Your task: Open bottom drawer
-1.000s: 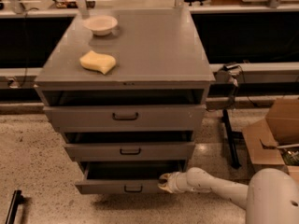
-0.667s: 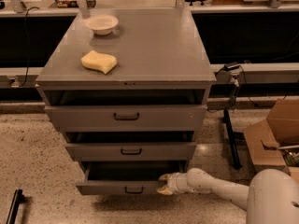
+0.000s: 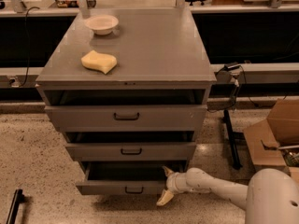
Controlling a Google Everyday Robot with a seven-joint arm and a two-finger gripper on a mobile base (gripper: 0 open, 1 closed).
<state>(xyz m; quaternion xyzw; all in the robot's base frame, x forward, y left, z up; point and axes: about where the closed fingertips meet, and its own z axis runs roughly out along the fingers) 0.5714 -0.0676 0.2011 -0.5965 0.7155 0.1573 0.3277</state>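
The bottom drawer (image 3: pixel 107 187) is the lowest and slimmest grey front of the cabinet, with a small black handle (image 3: pixel 134 190). It stands pulled out a short way, with a dark gap showing behind its front. My gripper (image 3: pixel 165 185) is at the right end of that drawer front, reaching in from the lower right on the white arm (image 3: pixel 219 188). It is open: one fingertip (image 3: pixel 167 171) points up above the front's top edge and the other points down below it.
The middle drawer (image 3: pixel 131 150) and the top drawer (image 3: pixel 126 117) are above, both slightly out. A white bowl (image 3: pixel 101 23) and a yellow sponge (image 3: pixel 98 61) lie on the cabinet top. A cardboard box (image 3: pixel 275 134) and a black stand (image 3: pixel 231 134) are on the floor to the right.
The gripper's fingers have spread wider apart at the drawer's right end. The drawer and the arm have hardly moved.
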